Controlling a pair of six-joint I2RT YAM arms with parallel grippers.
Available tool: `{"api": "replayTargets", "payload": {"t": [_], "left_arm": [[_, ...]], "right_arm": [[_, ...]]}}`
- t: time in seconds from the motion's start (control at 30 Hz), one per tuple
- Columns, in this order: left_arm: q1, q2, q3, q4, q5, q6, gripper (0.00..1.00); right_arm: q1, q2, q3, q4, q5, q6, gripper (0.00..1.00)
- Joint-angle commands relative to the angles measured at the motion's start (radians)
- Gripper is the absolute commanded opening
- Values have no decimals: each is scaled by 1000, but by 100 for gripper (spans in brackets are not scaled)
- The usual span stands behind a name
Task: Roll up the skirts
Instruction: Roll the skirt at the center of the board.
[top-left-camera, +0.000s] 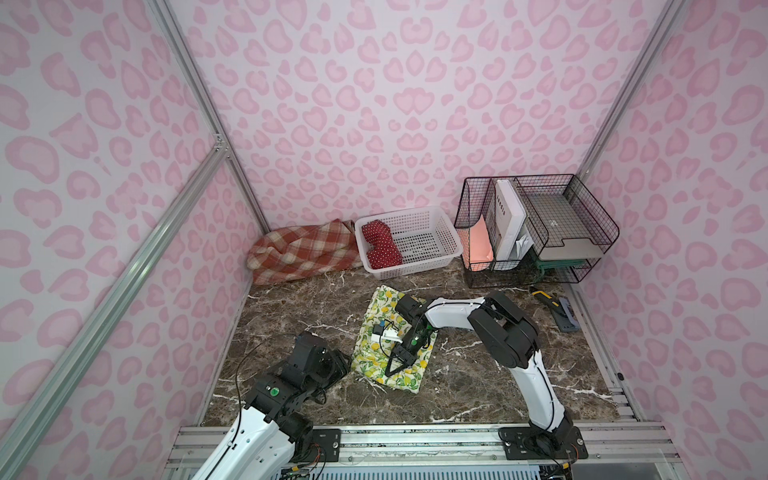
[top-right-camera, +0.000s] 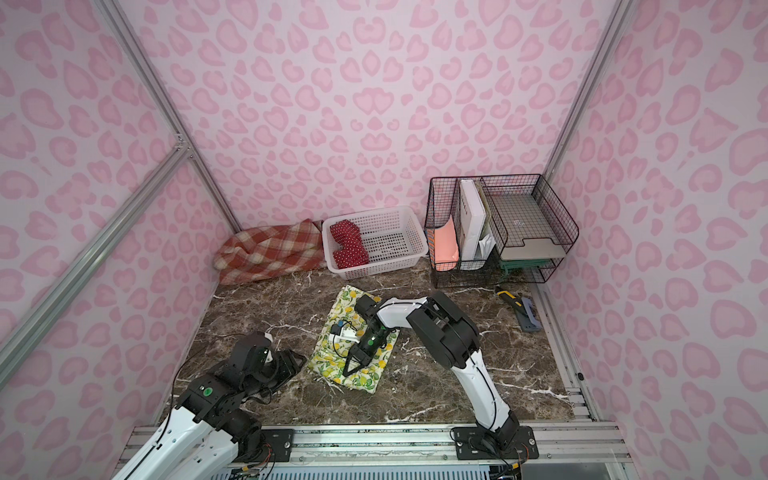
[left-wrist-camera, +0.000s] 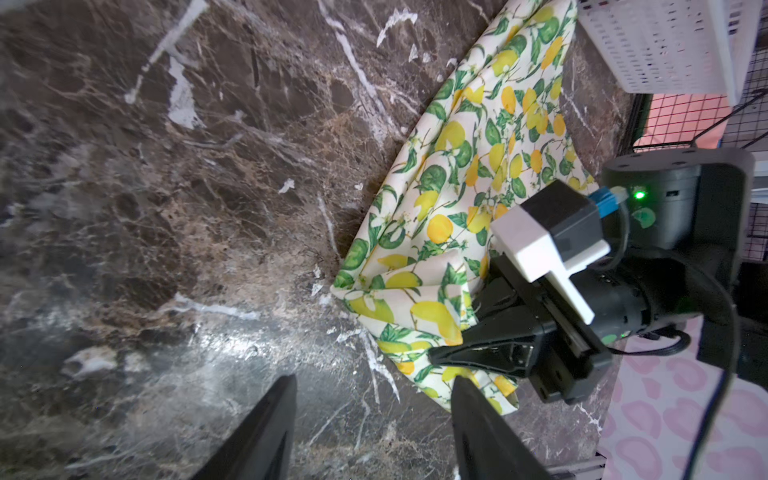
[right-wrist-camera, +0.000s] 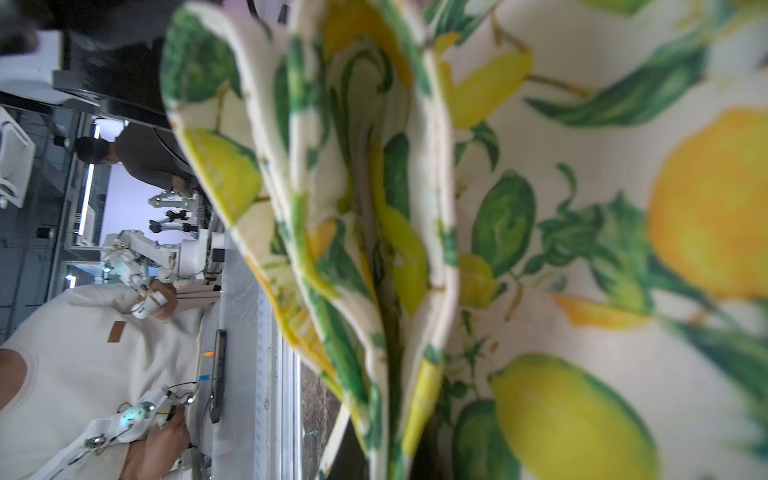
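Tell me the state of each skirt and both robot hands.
lemon skirt: lying on table, near edge pinched.
red polka-dot skirt: bundled in white basket.
plaid skirt: bunched, unrolled, back corner.
left hand: open, empty.
right hand: shut on lemon skirt.

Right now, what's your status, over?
Right gripper shut on lemon skirt. Left gripper open, beside it. Red skirt in basket, plaid skirt alongside. Nothing in the way.

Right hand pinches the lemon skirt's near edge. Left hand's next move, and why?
Probably slide the left hand onto the lemon skirt's near corner and pinch: it hangs open over bare marble beside it, while the right hand alone pinches a raised fold.
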Motion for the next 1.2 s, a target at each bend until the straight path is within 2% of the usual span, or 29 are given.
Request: {"api": "replayTargets", "payload": {"t": [0.0, 0.2, 0.3, 0.37, 0.57, 0.97, 1.17], "left_arm": [[-20, 70, -19, 109, 34, 19, 61], [-90, 216, -53, 283, -56, -16, 69], [-100, 230, -64, 337, -98, -38, 73], [-102, 219, -75, 355, -137, -58, 74], [-111, 259, -154, 429, -146, -119, 76], [-151, 385, -166, 358, -153, -191, 76], [-255, 475, -161, 361, -211, -259, 74]], "right_arm": [[-3, 43, 19, -20, 59, -33, 0], [-5, 69, 5, 0, 66, -24, 0], [-4, 76, -14, 70, 22, 15, 0], [14, 89, -27, 84, 45, 13, 0], [22, 147, 6, 43, 56, -15, 0], [3, 161, 22, 31, 24, -41, 0], [-20, 184, 42, 2, -33, -90, 0]]}}
